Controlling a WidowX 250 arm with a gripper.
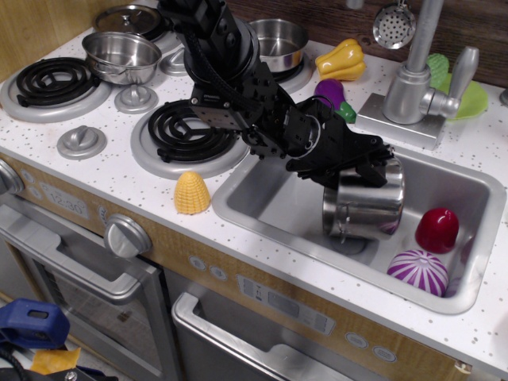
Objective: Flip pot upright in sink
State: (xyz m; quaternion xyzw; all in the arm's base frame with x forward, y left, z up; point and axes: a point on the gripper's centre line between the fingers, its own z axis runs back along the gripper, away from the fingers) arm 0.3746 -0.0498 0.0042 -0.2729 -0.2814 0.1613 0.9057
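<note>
Inside the sink (262, 202), near its drain, my pincer (373, 165) is clamped on the tilted pot (363, 202).

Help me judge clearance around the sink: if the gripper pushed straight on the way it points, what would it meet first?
The pot, which the gripper already seems to touch at its upper end; beyond lies the sink's far right wall, though depth is unclear.

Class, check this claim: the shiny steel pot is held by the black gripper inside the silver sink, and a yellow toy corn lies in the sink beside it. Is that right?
Not quite. The yellow toy corn stands on the speckled countertop left of the silver sink, not in it. The observation.image view shows this. The shiny steel pot is indeed held by the black gripper inside the sink.
</note>
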